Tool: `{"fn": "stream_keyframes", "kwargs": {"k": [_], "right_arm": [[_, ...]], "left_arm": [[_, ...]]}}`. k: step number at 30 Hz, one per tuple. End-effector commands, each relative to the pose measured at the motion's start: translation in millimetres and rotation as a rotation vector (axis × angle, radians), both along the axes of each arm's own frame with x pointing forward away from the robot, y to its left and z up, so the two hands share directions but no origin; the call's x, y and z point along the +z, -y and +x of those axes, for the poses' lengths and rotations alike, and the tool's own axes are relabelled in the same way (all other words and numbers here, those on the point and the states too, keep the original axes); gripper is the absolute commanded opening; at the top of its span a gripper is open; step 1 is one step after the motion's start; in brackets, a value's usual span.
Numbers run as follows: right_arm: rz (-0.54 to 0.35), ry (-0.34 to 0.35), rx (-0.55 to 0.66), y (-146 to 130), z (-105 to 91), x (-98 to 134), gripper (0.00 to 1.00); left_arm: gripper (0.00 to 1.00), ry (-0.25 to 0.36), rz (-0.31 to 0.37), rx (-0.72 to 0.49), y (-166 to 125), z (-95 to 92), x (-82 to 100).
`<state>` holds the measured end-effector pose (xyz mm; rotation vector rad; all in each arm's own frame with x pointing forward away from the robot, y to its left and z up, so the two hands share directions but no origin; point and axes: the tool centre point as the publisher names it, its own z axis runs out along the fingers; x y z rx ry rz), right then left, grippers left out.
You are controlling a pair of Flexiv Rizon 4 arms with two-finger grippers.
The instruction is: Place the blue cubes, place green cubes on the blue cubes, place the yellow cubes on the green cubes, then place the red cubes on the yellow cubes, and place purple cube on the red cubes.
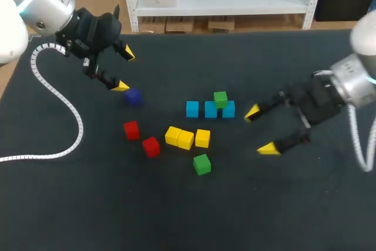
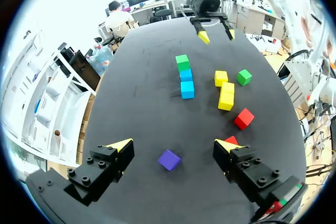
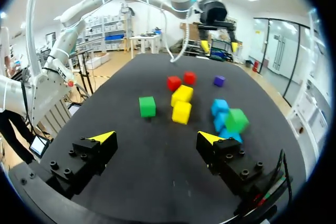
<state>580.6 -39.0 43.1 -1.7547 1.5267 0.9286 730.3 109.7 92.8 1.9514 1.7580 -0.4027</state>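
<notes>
**Head view:** I am holding my right gripper wide open and empty just beside the blue row. One seated green cube is already resting on top of that row. The loose green cube is lying off to this gripper's left, with the yellow cubes sitting between it and the blue row. My left gripper, likewise spread and empty, is hanging well apart, near the purple cube.

**Left wrist view:** The purple cube is lying between the spread fingers, touching neither. The loose green cube is sitting far ahead, beyond the red cubes and the yellows.

**Right wrist view:** The loose green cube is lying straight ahead of the parted fingers, roughly on their centre line, with nothing in between. The blue row is standing off to one finger's side. I am judging the right arm the nearer one for this pick.
</notes>
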Motion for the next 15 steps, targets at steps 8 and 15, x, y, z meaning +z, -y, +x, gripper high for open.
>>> {"fn": "stream_keyframes", "kwargs": {"k": [8, 15], "right_arm": [[0.070, 0.030, -0.047, 92, 34.6, 22, 1.00], [0.095, -0.010, -0.073, 124, 56.3, 15, 1.00]], "left_arm": [[1.00, 0.002, -0.003, -0.003, -1, 0.3, -0.7], [1.00, 0.002, -0.003, -0.003, -1, 0.3, -0.7]]}}
